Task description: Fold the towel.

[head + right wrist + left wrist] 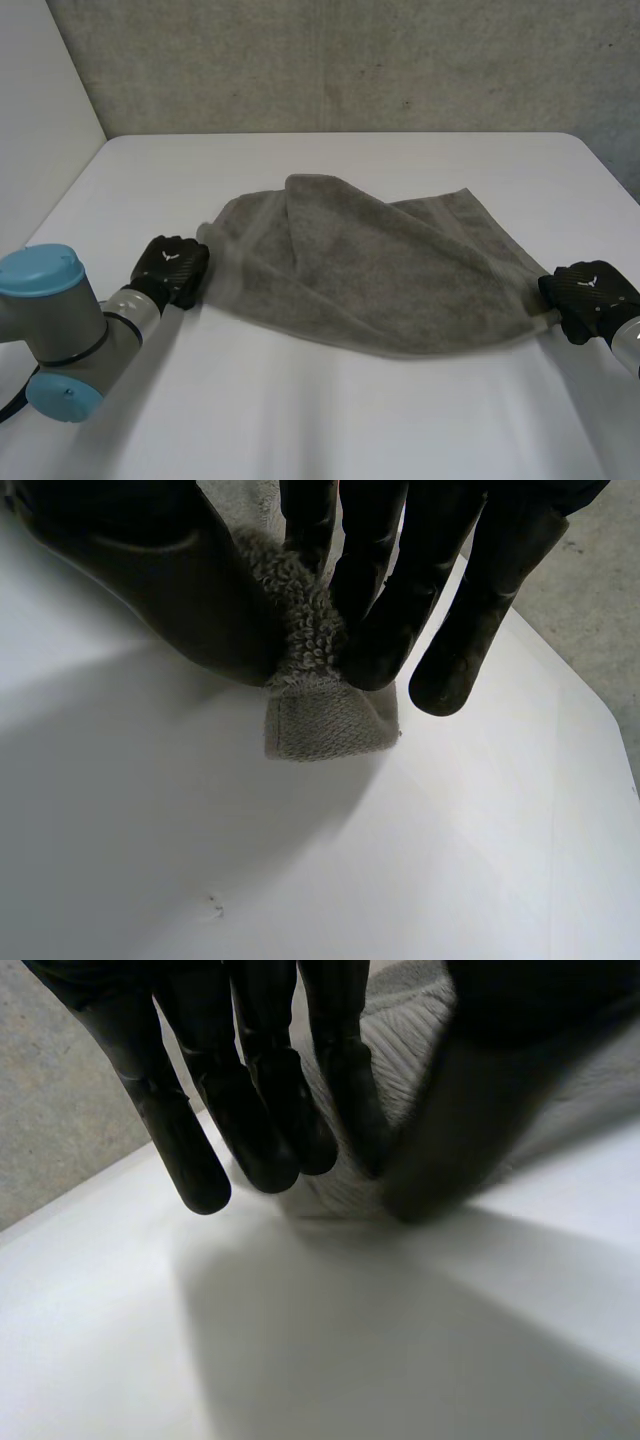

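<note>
A grey towel lies rumpled across the middle of the white table, its far left part folded over itself. My left hand is at the towel's left corner. In the left wrist view its fingers and thumb close together on the ribbed edge of the towel. My right hand is at the towel's near right corner. In the right wrist view that hand pinches the towel corner between thumb and fingers, the hemmed tip sticking out onto the table.
A grey concrete wall stands behind the table's far edge. The table's left edge runs diagonally past my left arm. Bare tabletop lies in front of the towel and beyond it.
</note>
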Robot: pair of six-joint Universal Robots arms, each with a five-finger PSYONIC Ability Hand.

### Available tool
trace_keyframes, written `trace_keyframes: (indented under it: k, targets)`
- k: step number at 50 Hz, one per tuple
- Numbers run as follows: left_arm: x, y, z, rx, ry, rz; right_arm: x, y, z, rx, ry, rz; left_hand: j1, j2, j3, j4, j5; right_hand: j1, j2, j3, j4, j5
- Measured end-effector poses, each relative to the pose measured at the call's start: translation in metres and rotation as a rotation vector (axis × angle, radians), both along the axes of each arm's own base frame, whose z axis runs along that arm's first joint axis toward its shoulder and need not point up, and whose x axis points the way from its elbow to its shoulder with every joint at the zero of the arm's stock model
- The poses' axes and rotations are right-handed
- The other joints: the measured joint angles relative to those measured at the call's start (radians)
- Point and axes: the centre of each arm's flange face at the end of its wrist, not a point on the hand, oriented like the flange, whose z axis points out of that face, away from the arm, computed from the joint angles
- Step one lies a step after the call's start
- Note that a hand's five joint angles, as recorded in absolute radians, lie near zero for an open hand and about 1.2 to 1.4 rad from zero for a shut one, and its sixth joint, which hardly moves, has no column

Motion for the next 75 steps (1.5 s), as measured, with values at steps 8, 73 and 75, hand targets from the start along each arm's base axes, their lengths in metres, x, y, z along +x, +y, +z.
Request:
trace_keyframes:
  k: [8,73,75]
  targets:
    - [-0.001,0.001,0.006,0.003,0.032,0.004,0.000,0.000,-0.001,0.004,0.001,0.000,0.013,0.042,0.042,0.049,0.096,0.000,0.000,0.000,0.000,0.000]
    - [-0.007,-0.023,0.025,0.225,0.015,0.023,0.000,0.002,-0.003,0.012,0.000,0.001,-0.834,-0.840,-0.833,-0.842,-0.724,0.000,0.000,0.001,0.000,0.000]
    - [-0.007,-0.026,0.024,0.222,0.015,0.024,0.000,0.002,-0.003,0.012,-0.001,0.001,-0.831,-0.840,-0.833,-0.842,-0.715,0.000,0.000,0.001,0.000,0.000]
